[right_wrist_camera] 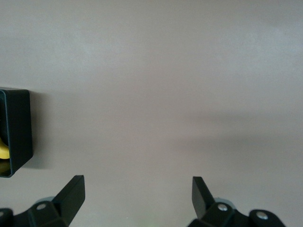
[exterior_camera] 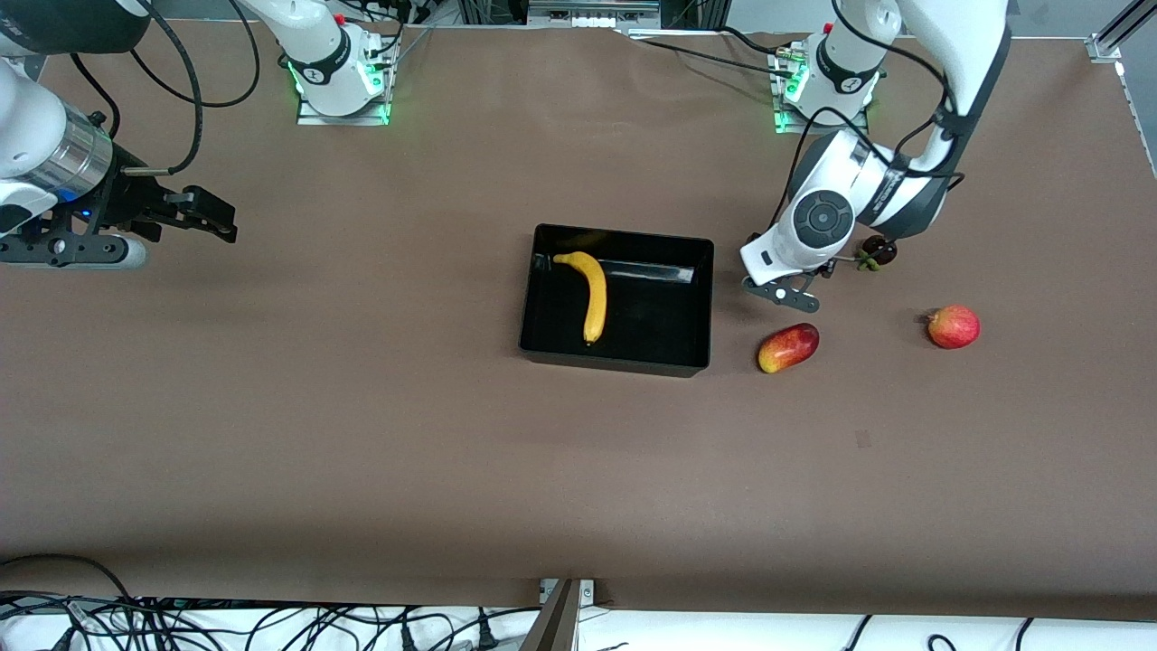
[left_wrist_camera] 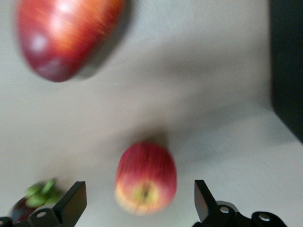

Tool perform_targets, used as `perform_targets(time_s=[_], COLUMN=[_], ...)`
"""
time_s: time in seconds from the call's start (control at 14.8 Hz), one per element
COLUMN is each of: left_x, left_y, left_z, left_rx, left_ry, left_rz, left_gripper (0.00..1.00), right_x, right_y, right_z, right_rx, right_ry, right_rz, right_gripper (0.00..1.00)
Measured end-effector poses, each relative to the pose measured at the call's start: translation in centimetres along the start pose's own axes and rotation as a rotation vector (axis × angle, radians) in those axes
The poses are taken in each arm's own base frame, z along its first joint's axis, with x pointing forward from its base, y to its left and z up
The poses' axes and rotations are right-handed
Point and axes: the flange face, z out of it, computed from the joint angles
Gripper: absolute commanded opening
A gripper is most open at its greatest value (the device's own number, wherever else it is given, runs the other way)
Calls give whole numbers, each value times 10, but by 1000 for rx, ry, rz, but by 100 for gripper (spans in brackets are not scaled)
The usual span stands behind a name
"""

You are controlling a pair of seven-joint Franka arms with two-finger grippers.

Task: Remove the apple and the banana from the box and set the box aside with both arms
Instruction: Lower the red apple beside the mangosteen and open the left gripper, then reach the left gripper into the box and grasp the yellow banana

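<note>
A glossy black box (exterior_camera: 696,307) sits mid-table with the yellow banana (exterior_camera: 589,294) lying inside it. The red apple (exterior_camera: 954,326) rests on the table toward the left arm's end. My left gripper (exterior_camera: 783,293) hangs low over the table just off the box's end. In the left wrist view the left gripper (left_wrist_camera: 139,189) is open, and the blurred apple (left_wrist_camera: 146,178) shows in the gap, touching neither finger. The right gripper (exterior_camera: 215,221) hovers over bare table at the right arm's end, open and empty (right_wrist_camera: 137,182). The right wrist view catches a corner of the box (right_wrist_camera: 16,132).
A red-yellow mango (exterior_camera: 788,347) (left_wrist_camera: 66,35) lies beside the box, nearer the front camera than the left gripper. A dark mangosteen (exterior_camera: 879,251) (left_wrist_camera: 33,201) sits by the left arm's wrist. Cables run along the table's front edge.
</note>
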Motion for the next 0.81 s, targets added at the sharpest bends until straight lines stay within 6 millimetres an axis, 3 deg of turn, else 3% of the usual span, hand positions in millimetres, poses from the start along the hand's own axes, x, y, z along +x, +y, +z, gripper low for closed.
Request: perform_targets(time_s=[0.2,0.27,0.4,0.61,0.81], left_x=[5,7,13,38,67], left_y=[21,32,59,115,173], left_z=[-95,-117,-140,-137,-100], left_rx=[-45,-91,-180,-240,-299], left_ry=[43,71,106,182,255], left_rz=[-4,-5,-11,-103,-184], left_gripper=[100,100,100,100,100], right_x=[0,0,0,0,0], right_y=[0,0,0,0,0], right_z=[0,0,0,0,0], right_rx=[0,0,0,0,0], right_ry=[0,0,0,0,0], right_rz=[0,0,0,0,0], right_gripper=[100,100,100,100,100])
